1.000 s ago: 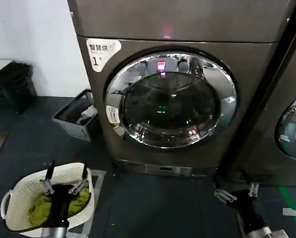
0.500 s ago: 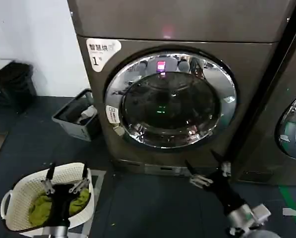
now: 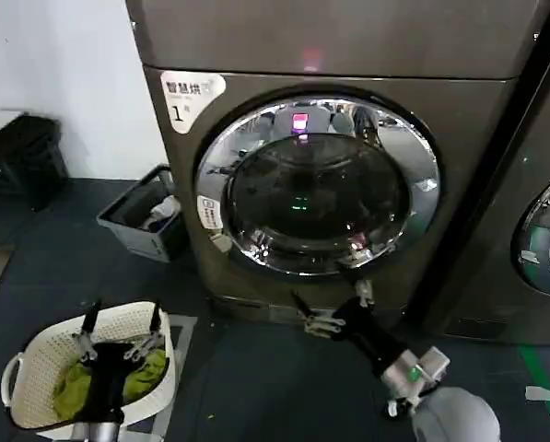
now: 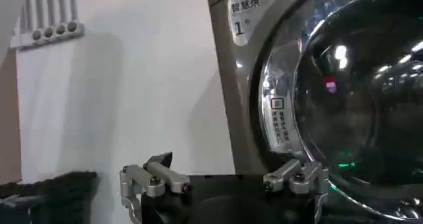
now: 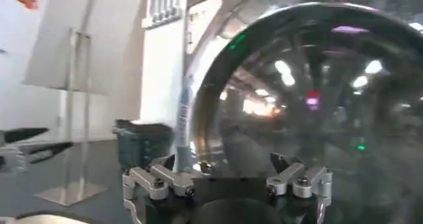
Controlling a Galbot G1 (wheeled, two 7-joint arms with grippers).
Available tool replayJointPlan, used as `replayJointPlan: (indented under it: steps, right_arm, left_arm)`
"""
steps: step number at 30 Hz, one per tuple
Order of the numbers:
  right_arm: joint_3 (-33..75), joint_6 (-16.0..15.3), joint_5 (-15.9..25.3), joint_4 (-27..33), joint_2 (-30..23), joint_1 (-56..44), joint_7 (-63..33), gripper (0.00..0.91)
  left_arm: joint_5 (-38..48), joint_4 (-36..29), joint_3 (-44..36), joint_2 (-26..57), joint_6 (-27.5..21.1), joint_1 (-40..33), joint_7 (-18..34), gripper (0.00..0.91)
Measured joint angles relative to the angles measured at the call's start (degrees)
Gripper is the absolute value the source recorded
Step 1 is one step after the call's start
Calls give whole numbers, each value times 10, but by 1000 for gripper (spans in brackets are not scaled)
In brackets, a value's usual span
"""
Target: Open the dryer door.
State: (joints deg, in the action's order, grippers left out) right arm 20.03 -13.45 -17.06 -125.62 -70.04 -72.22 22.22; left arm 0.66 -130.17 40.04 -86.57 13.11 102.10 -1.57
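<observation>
The dryer door (image 3: 317, 187) is sitting closed against the front of the dryer (image 3: 459, 120), its chrome ring facing the robot just beside the white sticker (image 3: 189, 95) marked "1" at the upper left. The right claw (image 3: 333, 299) is reaching toward the machine low down, its fingers spread apart and holding nothing, just below the bottom rim of the door and near the dryer's base. The left claw (image 3: 120, 328) is hanging with fingers spread and nothing between them over the white laundry basket (image 3: 30, 368) on the floor, well apart from the dryer.
</observation>
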Motion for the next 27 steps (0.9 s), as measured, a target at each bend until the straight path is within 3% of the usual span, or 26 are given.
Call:
replayJointPlan:
  steps: [11, 27]
  right_arm:
    - [-51, -31, 0, 36, 7, 69, -16, 907]
    - [-108, -43, 44, 93, -27, 151, -44, 907]
  left_arm:
    - [6, -2, 11, -4, -9, 1, -14, 907]
    - [7, -8, 15, -10, 5, 0, -20, 907]
